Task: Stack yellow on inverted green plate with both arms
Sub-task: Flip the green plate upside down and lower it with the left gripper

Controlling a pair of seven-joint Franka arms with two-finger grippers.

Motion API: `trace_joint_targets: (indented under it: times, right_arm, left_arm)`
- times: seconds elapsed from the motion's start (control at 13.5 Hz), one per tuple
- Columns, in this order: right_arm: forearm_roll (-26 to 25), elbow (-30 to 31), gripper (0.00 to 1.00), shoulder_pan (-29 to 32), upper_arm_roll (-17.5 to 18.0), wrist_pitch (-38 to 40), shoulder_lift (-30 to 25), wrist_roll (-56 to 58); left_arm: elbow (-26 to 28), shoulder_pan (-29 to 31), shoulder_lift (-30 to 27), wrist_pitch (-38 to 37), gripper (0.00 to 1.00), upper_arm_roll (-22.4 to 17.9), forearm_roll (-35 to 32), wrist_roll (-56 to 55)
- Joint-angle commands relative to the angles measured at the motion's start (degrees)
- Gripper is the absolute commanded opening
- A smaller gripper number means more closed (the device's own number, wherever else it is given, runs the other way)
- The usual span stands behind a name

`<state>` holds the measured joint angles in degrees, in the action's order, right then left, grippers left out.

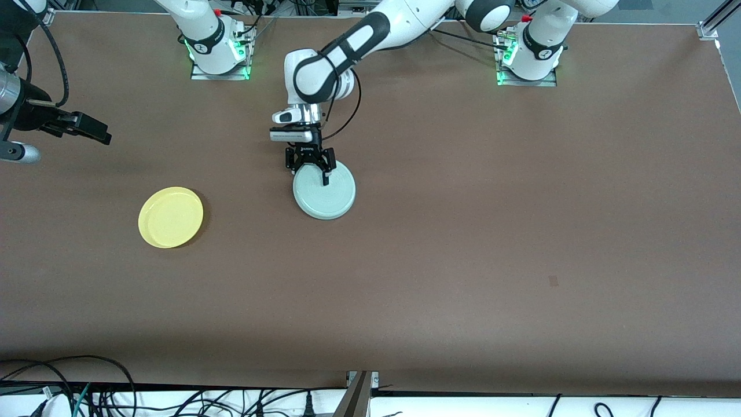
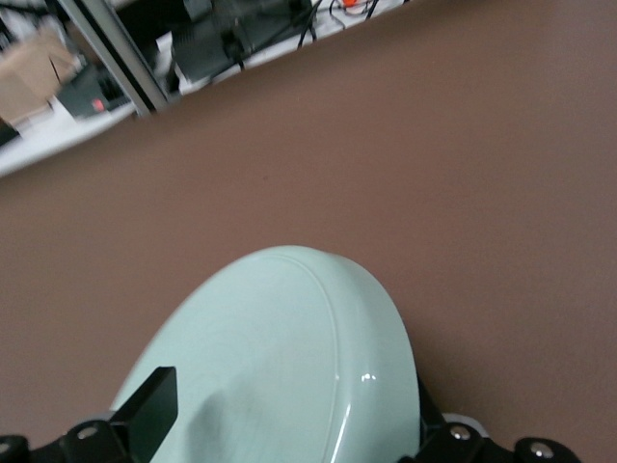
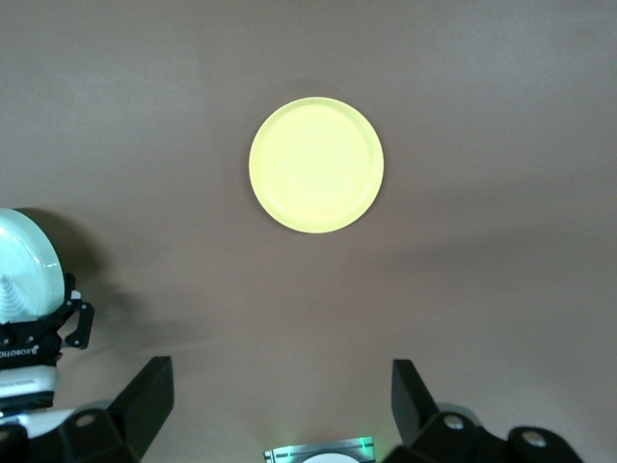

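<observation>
The green plate (image 1: 324,191) lies bottom up near the middle of the table, its flat ringed underside showing (image 2: 289,357). My left gripper (image 1: 311,169) is down at the plate's edge nearest the robots' bases and stands open. One of its fingers (image 2: 147,413) hangs over the underside; the other is hidden past the rim. The yellow plate (image 1: 171,217) rests rim up toward the right arm's end of the table, and also shows in the right wrist view (image 3: 316,165). My right gripper (image 1: 92,130) hovers open and empty (image 3: 280,400) high over that end of the table.
The brown table (image 1: 463,231) runs wide around both plates. The arm bases (image 1: 220,55) (image 1: 527,58) stand along the edge farthest from the front camera. Cables and a metal bar (image 1: 356,394) lie at the nearest edge.
</observation>
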<state>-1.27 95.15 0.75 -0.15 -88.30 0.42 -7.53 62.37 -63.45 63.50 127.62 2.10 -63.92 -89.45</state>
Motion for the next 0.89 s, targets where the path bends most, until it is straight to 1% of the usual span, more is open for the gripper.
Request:
trace_joint_targets:
  times: [0.0, 0.22, 0.3, 0.37, 0.59, 0.74, 0.81]
  right_arm:
    - [0.21, -0.23, 1.0, 0.21, 0.06, 0.76, -0.34, 0.33]
    - [0.3, -0.32, 1.0, 0.12, 0.23, 0.76, -0.34, 0.33]
    - [0.21, -0.32, 1.0, 0.12, 0.24, 0.76, -0.34, 0.24]
    - [0.21, -0.4, 1.0, 0.12, 0.24, 0.76, -0.25, 0.24]
    - [0.21, -0.4, 1.0, 0.21, 0.06, 0.76, -0.25, 0.15]
    - [-0.05, -0.23, 1.0, 1.0, -0.72, 0.67, 0.8, -0.55]
    - [-0.14, -0.32, 1.0, 1.44, -1.25, 0.49, 2.2, 0.14]
  left_arm:
    - [-0.41, 5.08, -0.49, 8.24, 1.0, 0.45, 4.07, -1.61]
    - [1.52, 10.62, -0.66, 17.46, 1.0, 0.45, 4.07, -1.61]
    - [1.61, 11.33, -0.83, 18.1, 1.0, 0.45, 4.16, -1.52]
    - [1.53, 11.86, -1.44, 18.19, 1.0, 0.8, 6.16, -1.0]
    - [1.7, 14.14, -3.73, 17.93, 1.0, 2.82, 20.37, -0.64]
    - [1.7, 14.76, -5.83, 16.62, 1.0, 2.82, 29.43, -0.64]
    - [1.61, 15.98, -6.89, 15.31, 1.0, 2.91, 33.65, -0.64]
